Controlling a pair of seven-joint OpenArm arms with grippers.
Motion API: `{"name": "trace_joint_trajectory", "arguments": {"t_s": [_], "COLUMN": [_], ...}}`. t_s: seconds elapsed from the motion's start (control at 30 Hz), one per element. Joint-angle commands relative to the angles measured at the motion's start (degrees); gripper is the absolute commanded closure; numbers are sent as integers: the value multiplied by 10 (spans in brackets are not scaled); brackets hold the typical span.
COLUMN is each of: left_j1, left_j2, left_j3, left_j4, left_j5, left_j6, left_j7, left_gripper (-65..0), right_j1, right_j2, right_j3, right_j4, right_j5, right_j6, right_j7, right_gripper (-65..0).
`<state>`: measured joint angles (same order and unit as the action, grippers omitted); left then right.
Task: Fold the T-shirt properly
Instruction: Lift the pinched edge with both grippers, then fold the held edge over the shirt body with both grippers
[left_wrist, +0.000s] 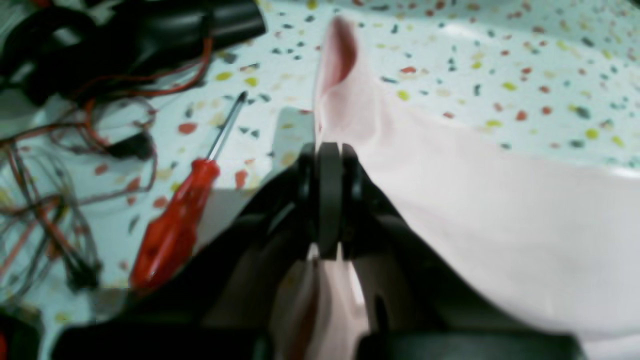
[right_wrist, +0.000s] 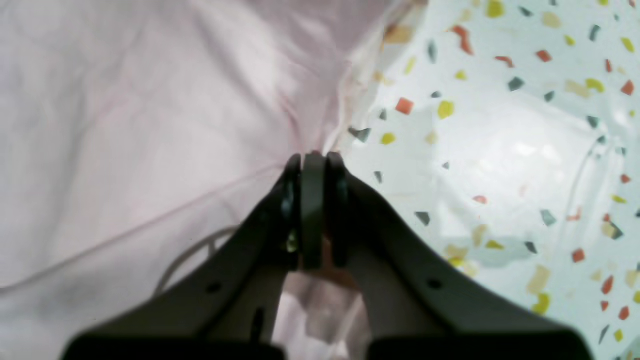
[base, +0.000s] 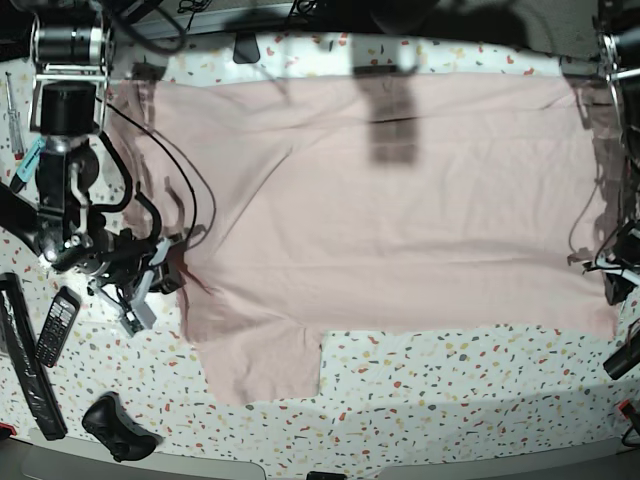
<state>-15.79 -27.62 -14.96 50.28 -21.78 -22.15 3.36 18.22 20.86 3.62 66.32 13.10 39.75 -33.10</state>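
The pale pink T-shirt (base: 400, 210) lies spread wide on the speckled table, plain side up, with no lettering showing. One sleeve (base: 262, 372) points toward the front edge. My right gripper (right_wrist: 314, 159) is shut on the shirt's edge (right_wrist: 150, 125); in the base view it (base: 176, 274) is at the shirt's left edge. My left gripper (left_wrist: 329, 150) is shut on a pinched fold of the shirt (left_wrist: 500, 200); in the base view it (base: 607, 280) is at the shirt's right edge.
A red-handled screwdriver (left_wrist: 175, 225) and tangled cables (left_wrist: 60, 150) lie on the table just left of my left gripper. At the base view's left are a phone (base: 58, 325), a black bar (base: 30, 375) and a black lump (base: 115, 420).
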Motion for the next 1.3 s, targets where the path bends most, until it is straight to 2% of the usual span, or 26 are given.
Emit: {"name": "trace_joint_trajectory", "arguments": {"t_s": [0.0, 0.13, 0.23, 0.37, 0.5, 0.73, 0.77, 0.87, 1.0, 1.27], "left_j1": [2, 65, 104, 152, 195, 232, 233, 234, 236, 263], "left_j2": [-13, -13, -13, -13, -13, -13, -13, -13, -14, -31], "left_j3": [-14, -41, -46, -46, -49, -107, -115, -128, -129, -129], "left_j4": [26, 86, 122, 164, 209, 247, 247, 247, 247, 247], "left_j5": [-11, -13, -15, -45, -47, -47, -48, -55, -59, -73], "left_j6": [-5, -43, -42, -43, -42, -43, -53, -91, -92, -94], "left_j7": [-13, -11, 7, 19, 34, 53, 58, 87, 113, 107], "left_gripper": [0, 0, 0, 0, 0, 0, 0, 0, 0, 0], "right_j1": [0, -62, -110, -171, -229, -308, -316, -339, -373, -401], "right_j2": [9, 9, 9, 9, 9, 9, 9, 9, 9, 9], "right_j3": [12, 58, 100, 144, 187, 280, 291, 306, 306, 306], "right_j4": [29, 95, 135, 181, 222, 287, 295, 315, 328, 329], "right_j5": [10, 18, 55, 67, 85, 125, 133, 146, 146, 151], "right_j6": [3, 3, 3, 3, 3, 3, 3, 3, 3, 3], "right_j7": [12, 10, 9, 6, 7, 6, 5, -9, -16, -16], "right_gripper": [0, 0, 0, 0, 0, 0, 0, 0, 0, 0]}}
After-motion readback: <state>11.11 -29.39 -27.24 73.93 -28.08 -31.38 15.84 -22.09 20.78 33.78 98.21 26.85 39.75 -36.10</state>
